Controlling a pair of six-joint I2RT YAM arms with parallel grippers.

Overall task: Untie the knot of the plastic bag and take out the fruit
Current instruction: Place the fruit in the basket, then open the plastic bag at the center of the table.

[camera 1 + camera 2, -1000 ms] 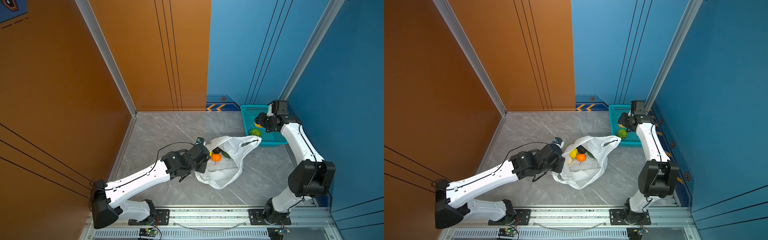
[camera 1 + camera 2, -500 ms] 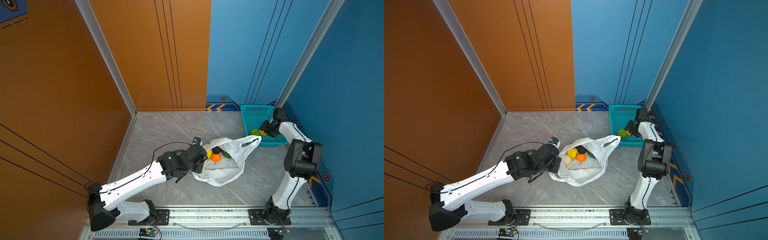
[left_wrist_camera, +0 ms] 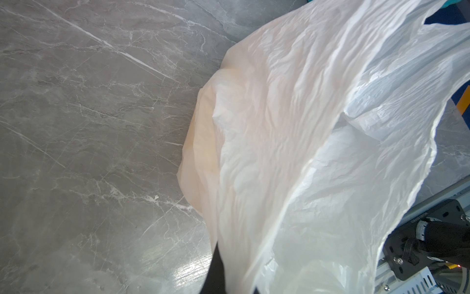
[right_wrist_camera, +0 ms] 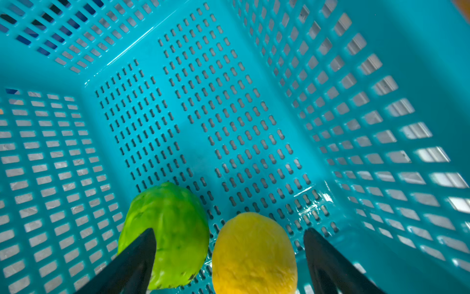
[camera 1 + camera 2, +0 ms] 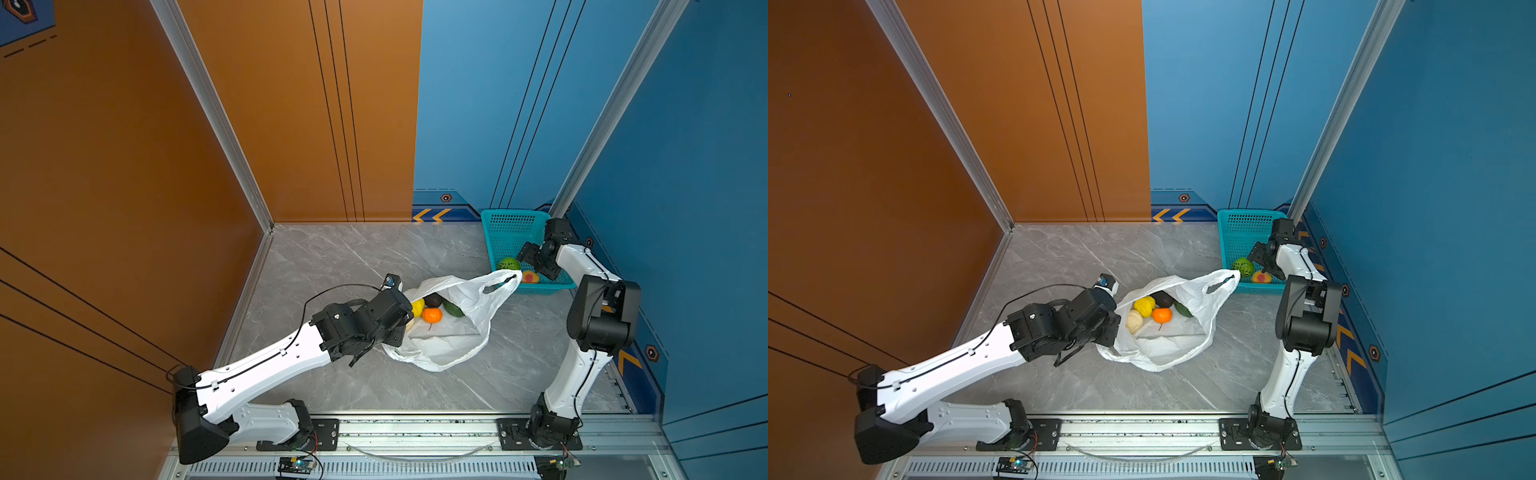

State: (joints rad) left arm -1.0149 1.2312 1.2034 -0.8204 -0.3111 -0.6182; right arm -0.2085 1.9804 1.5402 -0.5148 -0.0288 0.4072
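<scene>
Right wrist view looks down into the basket (image 4: 229, 114), where the right claw (image 4: 229, 233) stands wide, its two dark fingers either side of the peach (image 4: 254, 252) without pressing it. The peach rests on the basket floor, touching or nearly touching the green fruit (image 4: 167, 229). I judge this piece delivered, so the step in hand is the end of one carry from bag to basket.

In both top views the bag (image 5: 449, 345) lies on the worktop (image 5: 332, 257) between the arms, its mouth gaping toward the basket and one handle loop reaching the basket's near wall. No knot shows anywhere, so untying looks done. The left claw (image 5: 1111, 328) is closed on the bag's rim at the side away from the basket, holding the mouth up and open; the left wrist view shows crinkled film draped across its right half.

Five pieces remain inside: a yellow fruit (image 5: 1144, 305), a dark fruit (image 5: 1162, 298), a long green one, an orange (image 5: 1161, 315) and a cream fruit (image 5: 1134, 321), bunched near the left claw.

Next, the right claw should lift clear of the basket wall, cross over the handle loop without snagging it, and come down on the orange, the most exposed piece, while the left claw holds the rim firm
</scene>
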